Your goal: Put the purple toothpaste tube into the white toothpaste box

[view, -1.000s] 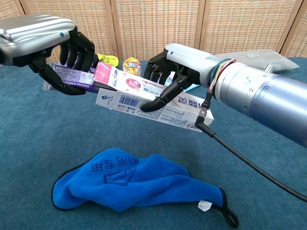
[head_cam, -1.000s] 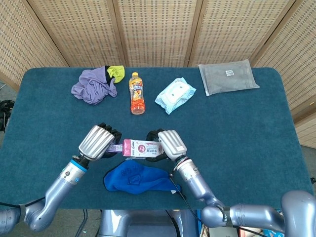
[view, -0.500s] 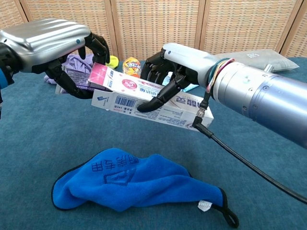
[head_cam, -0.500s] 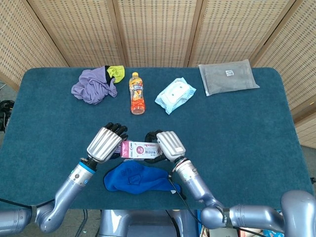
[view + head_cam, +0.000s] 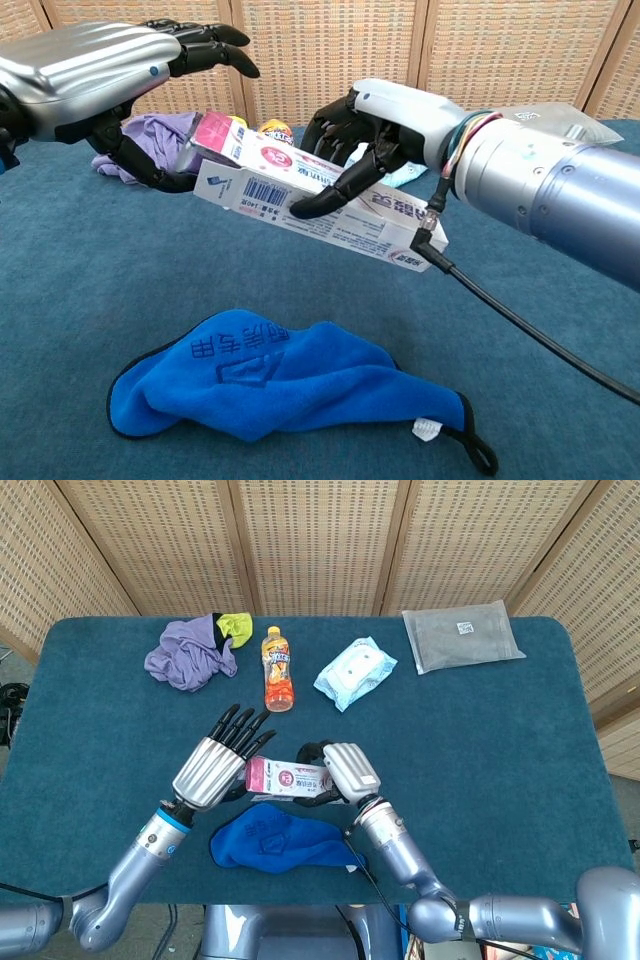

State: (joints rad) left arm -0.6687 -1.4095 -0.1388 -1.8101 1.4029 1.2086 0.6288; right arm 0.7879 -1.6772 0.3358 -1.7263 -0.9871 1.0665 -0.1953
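Note:
My right hand [image 5: 345,770] [image 5: 385,120] grips the white toothpaste box [image 5: 285,777] [image 5: 350,215] and holds it in the air above the table, tilted, with its pink open end toward my left hand. My left hand [image 5: 215,765] [image 5: 100,70] is right at that end, its fingers stretched straight out over the box and its thumb below, holding nothing. No part of the purple toothpaste tube shows in either view. The left hand and the flap hide the box mouth.
A blue cloth [image 5: 275,842] [image 5: 280,375] lies on the teal table [image 5: 480,750] just below the hands. Further back are an orange drink bottle [image 5: 277,668], a purple and yellow cloth [image 5: 190,652], a wipes pack [image 5: 354,670] and a grey pouch [image 5: 460,635].
My left hand carried the purple tube to the box's open end, and the tube went out of sight. Its fingers have now spread straight. The box has tilted a little.

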